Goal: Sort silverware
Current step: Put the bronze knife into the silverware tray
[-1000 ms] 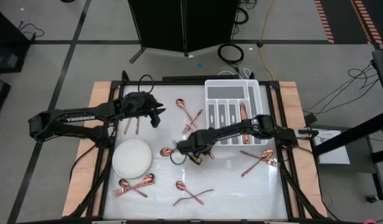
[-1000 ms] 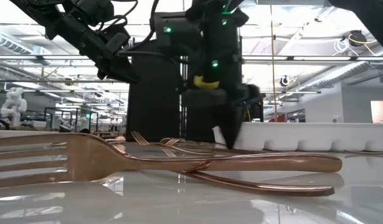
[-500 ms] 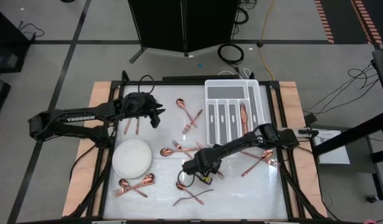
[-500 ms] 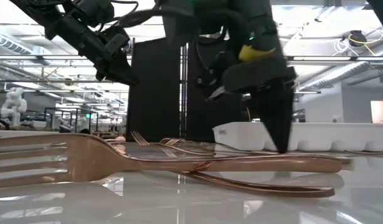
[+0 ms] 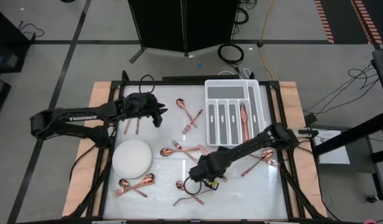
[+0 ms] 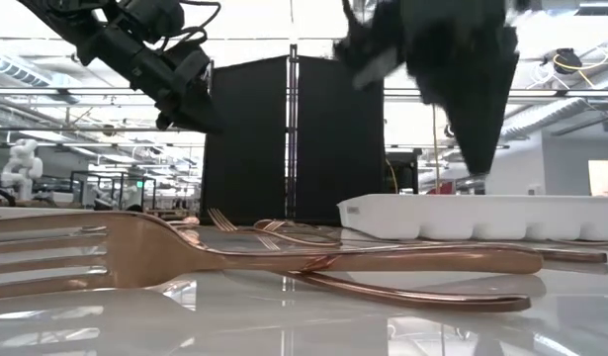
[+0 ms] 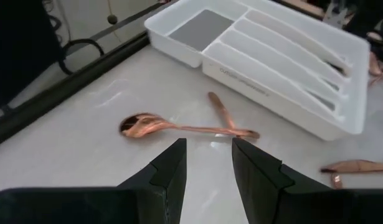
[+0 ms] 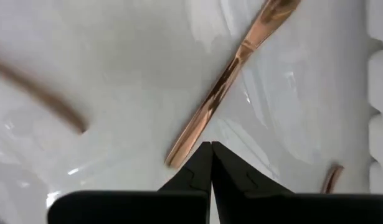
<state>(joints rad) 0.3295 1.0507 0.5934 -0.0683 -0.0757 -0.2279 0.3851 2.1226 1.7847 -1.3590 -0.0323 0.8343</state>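
Our right gripper (image 5: 202,175), jaws shut & empty, hangs near the table's front edge over loose silverware (image 5: 192,197), prob. lining up a pick. Left gripper (image 5: 159,115) waits part-open near the back-left. One pc already lies in the tray (image 5: 211,87) at back-right.

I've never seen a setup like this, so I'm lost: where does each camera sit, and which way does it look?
High view: overhead, straight down on the table, both arms.
Low view: at tabletop height, level across a fork; arms hang above.
Left wrist view: past the left claw, open, toward a spoon.
Right wrist view: past the right claw, shut, down onto the tabletop.
Shared: the white tray appears in high, low and left wrist views.
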